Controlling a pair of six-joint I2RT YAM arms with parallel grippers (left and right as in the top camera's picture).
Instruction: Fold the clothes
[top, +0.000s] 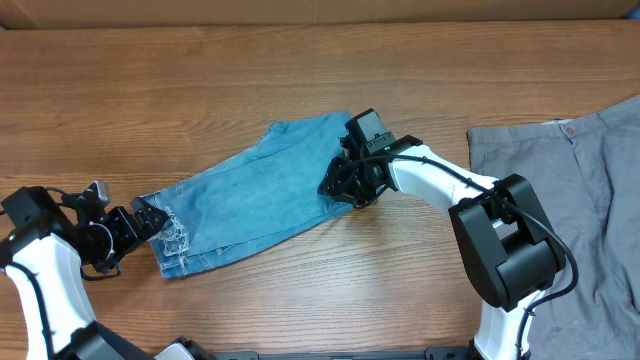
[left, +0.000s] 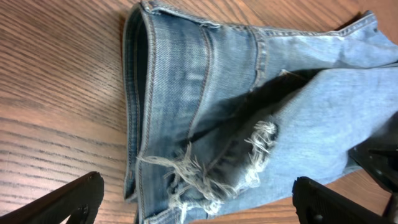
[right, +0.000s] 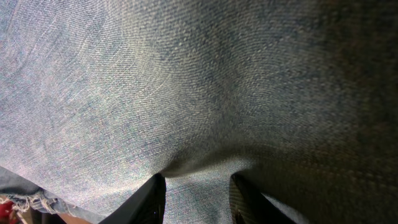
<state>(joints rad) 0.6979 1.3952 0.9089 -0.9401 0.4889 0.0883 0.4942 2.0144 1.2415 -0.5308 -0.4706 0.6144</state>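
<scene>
White arms (top: 432, 178), black joints (top: 505, 250), cables (top: 456, 174) and hands (top: 150, 218).

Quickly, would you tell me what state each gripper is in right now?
Left gripper: open, empty, at the frayed end of the jeans.
Right gripper: closed on the jeans.

The wooden table (top: 300, 60) carries folded blue jeans (top: 250, 185) at centre, grey trousers (top: 600, 200) at right.

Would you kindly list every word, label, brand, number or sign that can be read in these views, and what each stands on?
None: no readable text shows on the light-blue denim jeans, the plain grey trousers or the brown wooden table.
A small red patch at the right wrist view's lower-left corner is too blurred to read.
</scene>
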